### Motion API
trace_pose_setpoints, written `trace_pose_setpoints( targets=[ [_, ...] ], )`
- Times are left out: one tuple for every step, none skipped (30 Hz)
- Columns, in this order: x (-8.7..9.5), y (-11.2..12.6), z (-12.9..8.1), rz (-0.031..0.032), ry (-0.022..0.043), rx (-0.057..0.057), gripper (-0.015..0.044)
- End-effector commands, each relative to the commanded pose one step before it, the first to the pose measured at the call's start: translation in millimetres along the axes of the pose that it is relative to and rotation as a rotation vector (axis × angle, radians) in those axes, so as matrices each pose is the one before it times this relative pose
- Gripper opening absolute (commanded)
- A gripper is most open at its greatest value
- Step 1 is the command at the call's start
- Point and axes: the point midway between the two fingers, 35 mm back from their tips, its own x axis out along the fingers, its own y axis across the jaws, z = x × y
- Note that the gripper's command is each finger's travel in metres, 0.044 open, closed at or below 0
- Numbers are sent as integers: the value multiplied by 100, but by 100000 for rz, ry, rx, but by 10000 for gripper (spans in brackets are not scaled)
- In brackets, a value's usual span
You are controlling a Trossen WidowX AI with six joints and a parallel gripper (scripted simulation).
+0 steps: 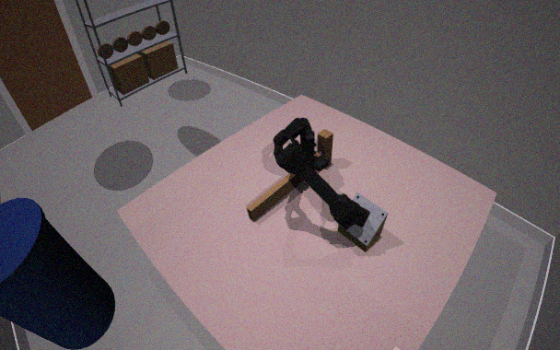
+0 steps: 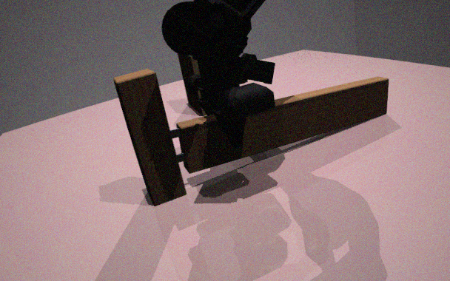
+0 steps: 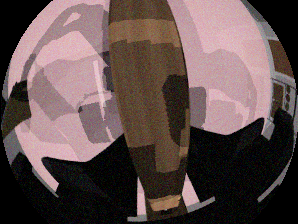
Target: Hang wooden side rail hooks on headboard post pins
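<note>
With the gripper [image 2: 218, 122] clamped on the side rail [image 2: 314, 111] close beside the headboard post [image 2: 148, 137], hooks [image 2: 177, 145] reaching into the post, far end seemingly down on the surface [image 2: 74, 229]: seating unconfirmed, release and retreat left.

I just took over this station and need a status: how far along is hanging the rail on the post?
Done: the wooden rail is lifted at its near end, and its two steel hooks reach into the headboard post; the far end sits on the table.
In hand: the pincer is clamped on the rail near the post.
Left: whether the hooks sit on the pins is hidden. Release and retreat remain.
</note>
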Motion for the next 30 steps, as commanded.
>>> trace_pose_setpoints(
  targets=[
    [-285, -84, -273, -716, 438, -30, 0],
    [11, -12, -11, -1, 0, -1, 0],
    [11, -12, -11, -1, 0, -1, 0],
    [8, -12, -11, -1, 0, -1, 0],
    [4, -12, -11, -1, 0, -1, 0],
    [-2, -7, -7, 0, 0, 0, 0],
    [-6, -7, -6, 0, 1, 0, 0],
    [-7, -7, -7, 0, 1, 0, 0],
    [-8, -8, -7, 0, 1, 0, 0],
    [-8, -8, -7, 0, 1, 0, 0],
    [-8, -8, -7, 0, 1, 0, 0],
    [-12, -5, -12, 0, 1, 0, 0],
    [-11, 4, -11, 0, 1, 0, 0],
    [-11, 11, -11, 0, 1, 0, 0],
    [-11, 11, -12, 0, 1, 0, 0],
    [-11, 11, -12, 0, 1, 0, 0],
    [-11, 11, -12, 0, 1, 0, 0],
    [-11, 11, -12, 0, 1, 0, 0],
    [-11, 11, -12, 0, 1, 0, 0],
    [-11, 11, -12, 0, 1, 0, 0],
    [-4, 11, -12, 0, 1, 0, 0],
    [5, 10, -10, 0, 0, 0, 0],
    [11, 10, -11, 0, 0, 0, 0],
    [11, 10, -11, 0, 0, 0, 0],
    [11, 6, -11, 0, 0, 0, 0],
    [11, 0, -11, 0, 0, 0, 0],
    [10, -6, -10, 0, 0, -1, 0],
    [11, -11, -10, -1, 0, -1, 0],
    [11, -12, -11, -1, 0, -1, 0],
    [11, -12, -11, -1, 0, -1, 0]
  ],
)
